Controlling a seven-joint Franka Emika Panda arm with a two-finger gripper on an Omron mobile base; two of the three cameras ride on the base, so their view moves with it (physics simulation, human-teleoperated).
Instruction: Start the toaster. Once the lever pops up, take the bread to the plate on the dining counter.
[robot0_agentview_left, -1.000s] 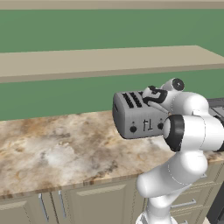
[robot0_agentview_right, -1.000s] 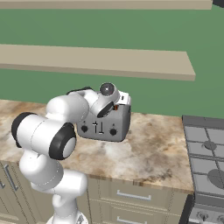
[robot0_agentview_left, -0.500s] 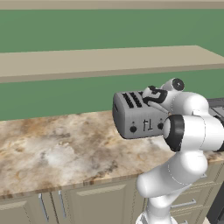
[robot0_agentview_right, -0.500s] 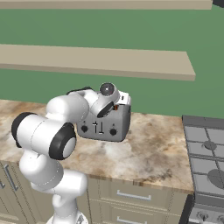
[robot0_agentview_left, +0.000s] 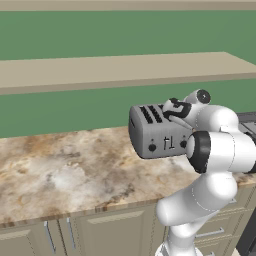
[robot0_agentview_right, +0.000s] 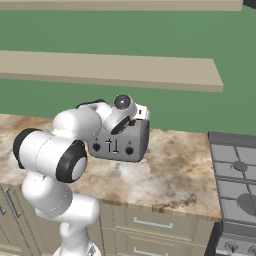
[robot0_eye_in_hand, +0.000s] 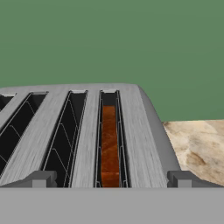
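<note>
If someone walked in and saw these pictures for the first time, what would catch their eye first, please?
Probably the grey toaster on the marbled counter, with the white arm bent over it so that the pincer sits just above its slots. In the hand view, the brown bread stands out, sunk in the slot nearest the toaster's right edge there, with the pincer's fingertips spread on either side of it. Behind, a green wall carries a long beige shelf.

I see the toaster (robot0_agentview_left: 159, 132) in brushed grey metal with dark slots and black knobs. The bread (robot0_eye_in_hand: 109, 146) glows orange-brown inside one slot. The bench (robot0_agentview_left: 65, 170) is beige-brown marbled stone with paler patches, over beige cabinets (robot0_agentview_right: 150, 227). The wall (robot0_agentview_left: 75, 30) is flat green, the shelf (robot0_agentview_left: 115, 70) tan, and the stove (robot0_agentview_right: 235, 175) grey.
</note>
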